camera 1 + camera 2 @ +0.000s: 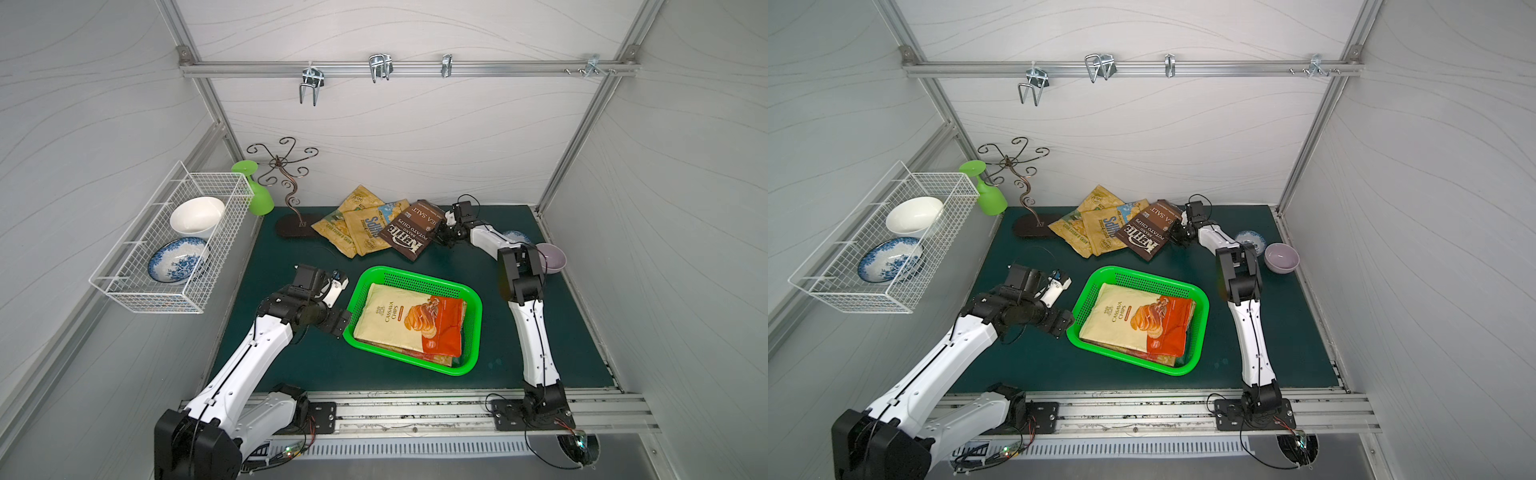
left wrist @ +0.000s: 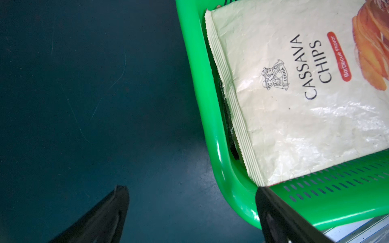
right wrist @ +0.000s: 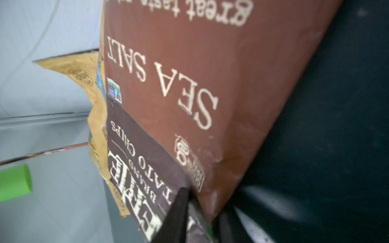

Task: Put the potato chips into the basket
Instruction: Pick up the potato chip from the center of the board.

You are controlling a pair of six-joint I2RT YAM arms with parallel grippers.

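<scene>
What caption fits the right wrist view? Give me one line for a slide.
Right gripper pinches the edge of the brown Kettle bag, tan bags behind it.

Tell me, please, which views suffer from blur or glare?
Right wrist view: the Kettle bag blurs near the right gripper. Left wrist view: glare on the cassava chips bag, left gripper soft. Both top views: sharp, evenly lit.

The cassava chips bag [image 1: 395,320] is covering the bags beneath it [image 1: 436,359] in the basket [image 1: 415,277], only edge slivers peeking out. The Kettle bag [image 1: 409,232] is overlapping the tan bags [image 1: 361,232], hiding part of them. The right arm [image 1: 486,239] is blocking part of a blue-patterned bowl [image 1: 517,237], and the right wrist view is blurring the fingers [image 3: 176,216]
</scene>
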